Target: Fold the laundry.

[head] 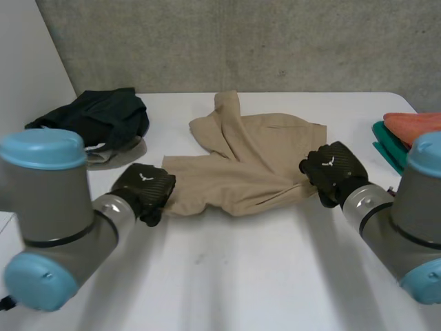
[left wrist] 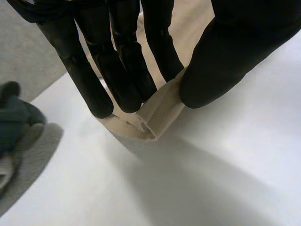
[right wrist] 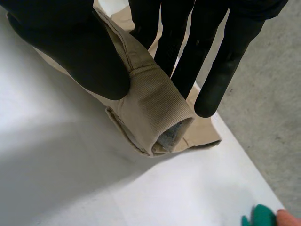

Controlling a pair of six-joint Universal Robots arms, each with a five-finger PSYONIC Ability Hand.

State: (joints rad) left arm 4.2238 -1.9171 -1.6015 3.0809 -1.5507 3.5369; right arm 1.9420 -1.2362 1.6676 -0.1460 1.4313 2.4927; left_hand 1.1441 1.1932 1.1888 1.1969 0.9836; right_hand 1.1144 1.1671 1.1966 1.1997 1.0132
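Observation:
A crumpled tan garment [head: 244,158] lies across the middle of the white table [head: 234,276]. My left hand [head: 145,189] is at its near left corner, where fingers [left wrist: 124,70] and thumb pinch a thick hem of the tan garment [left wrist: 157,113]. At the near right edge my right hand [head: 334,171] is shut on a rolled fold of the tan garment [right wrist: 153,110], thumb [right wrist: 70,52] on one side and fingers on the other. The cloth's far part bunches up into a peak toward the wall.
A dark green garment [head: 103,117] is heaped at the back left over a bit of pale cloth. Folded orange [head: 413,125] and teal [head: 386,148] pieces are stacked at the right edge. A grey wall runs behind the table.

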